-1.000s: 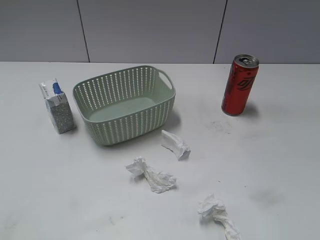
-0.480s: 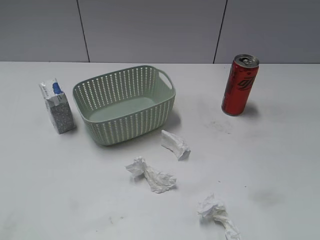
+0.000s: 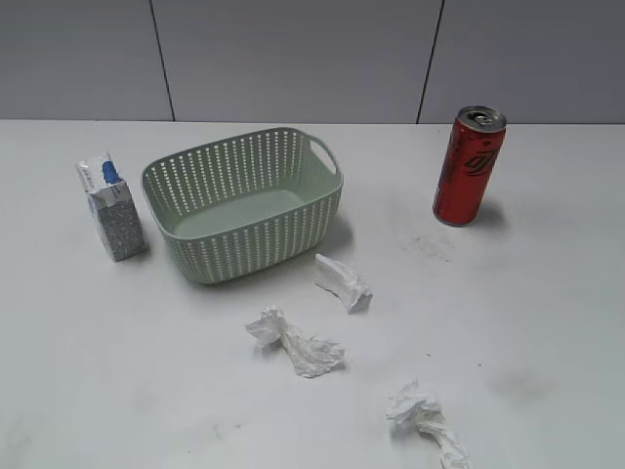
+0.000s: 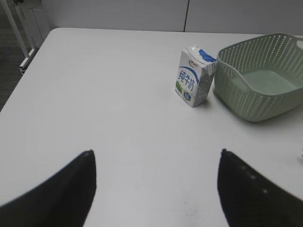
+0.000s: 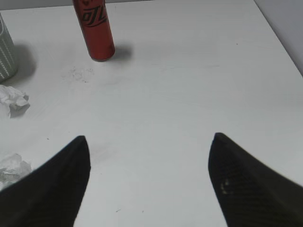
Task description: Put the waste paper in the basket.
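Three wads of waste paper on the white table, none yet in the green basket: nearest wad just in front of the basket's right corner, middle wad further forward, third wad near the front edge. Left gripper spread wide, holding nothing, well short of the milk carton beside the basket. Right gripper likewise wide apart and empty, soda can beyond it. Likely hazards: thin, light paper slipping or tearing under a shallow pinch; fingertips scraping the table on a deep descent; basket or carton nudged during a reach; tall can toppled by a sweeping right arm; wad released on the rim and falling outside.
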Controlling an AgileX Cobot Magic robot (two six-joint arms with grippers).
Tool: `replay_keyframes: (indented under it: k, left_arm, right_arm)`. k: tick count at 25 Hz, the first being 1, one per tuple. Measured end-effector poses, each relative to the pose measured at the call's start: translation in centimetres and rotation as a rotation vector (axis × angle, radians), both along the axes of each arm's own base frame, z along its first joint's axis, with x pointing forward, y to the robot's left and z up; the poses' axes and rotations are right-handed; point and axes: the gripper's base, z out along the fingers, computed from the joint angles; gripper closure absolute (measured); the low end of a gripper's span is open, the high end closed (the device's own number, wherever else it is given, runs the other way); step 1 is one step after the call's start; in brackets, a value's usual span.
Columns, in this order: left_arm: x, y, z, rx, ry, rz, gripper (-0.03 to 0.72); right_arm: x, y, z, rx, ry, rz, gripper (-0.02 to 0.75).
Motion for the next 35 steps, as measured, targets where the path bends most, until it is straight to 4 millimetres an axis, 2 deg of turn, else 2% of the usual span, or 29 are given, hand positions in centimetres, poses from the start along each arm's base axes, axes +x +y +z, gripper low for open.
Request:
replay_keyframes:
  k: [4, 10, 18, 22, 27, 31, 35]
  left_arm:
    - [0.0, 0.0, 0.0, 0.000, 0.000, 0.000, 0.097]
    - [0.0, 0.0, 0.0, 0.000, 0.000, 0.000, 0.097]
    - [0.0, 0.0, 0.0, 0.000, 0.000, 0.000, 0.095]
    - [0.0, 0.0, 0.0, 0.000, 0.000, 0.000, 0.072]
    - [0.0, 0.0, 0.0, 0.000, 0.000, 0.000, 0.029]
    - [0.0, 0.0, 0.0, 0.000, 0.000, 0.000, 0.026]
    - [0.0, 0.0, 0.0, 0.000, 0.000, 0.000, 0.026]
  right_arm:
    - [0.2, 0.0, 0.0, -0.010, 0.012, 0.007, 0.149]
    - [1.7, 0.0, 0.2, -0.030, 0.106, 0.026, 0.149]
    - [4.9, 0.0, 1.7, -0.048, 0.256, 0.081, 0.149]
    - [6.6, 0.0, 2.3, -0.040, 0.320, 0.088, 0.173]
    - [8.7, 0.1, 2.2, 0.007, 0.412, 0.102, 0.192]
    - [10.4, 0.5, 1.9, 0.055, 0.484, 0.131, 0.196]
    - [11.8, 1.5, 1.7, 0.031, 0.553, 0.215, 0.196]
